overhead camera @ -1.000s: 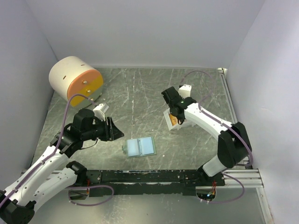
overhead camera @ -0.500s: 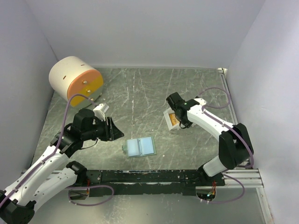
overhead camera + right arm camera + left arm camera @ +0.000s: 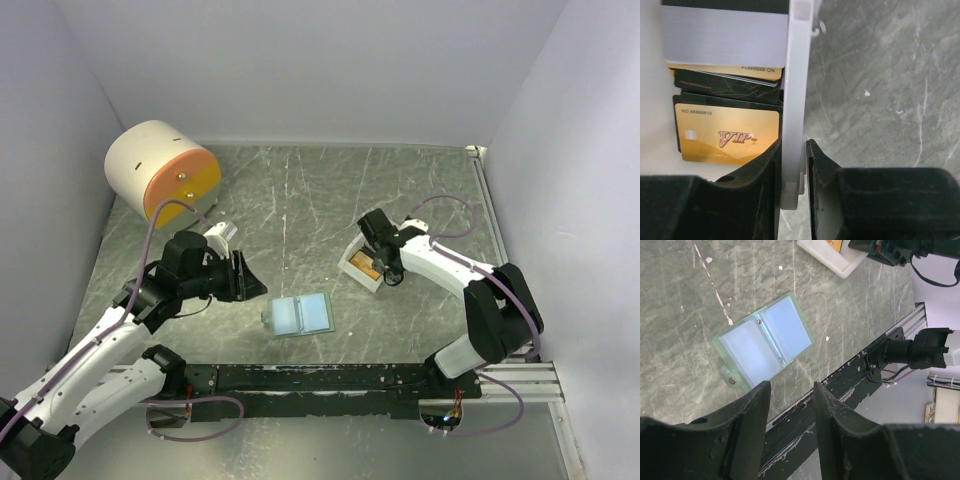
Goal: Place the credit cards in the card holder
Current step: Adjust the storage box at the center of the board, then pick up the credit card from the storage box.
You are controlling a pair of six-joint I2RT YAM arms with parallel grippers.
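The credit cards [image 3: 727, 135] lie stacked and overlapping in the white tray [image 3: 795, 75]. Only the glossy gold VIP card shows nearly whole, and the top view gives just an orange patch. The card holder [image 3: 762, 340] lies open on the marbled tabletop [image 3: 680, 300], its 2 pale blue pockets facing up. The right hand [image 3: 792, 145] pinches the tray's wall. The left hand [image 3: 790, 387] hovers with its 2 fingers apart.

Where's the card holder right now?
In the top view the card holder lies open, blue inside up, just left of centre, between the left gripper and the white tray.
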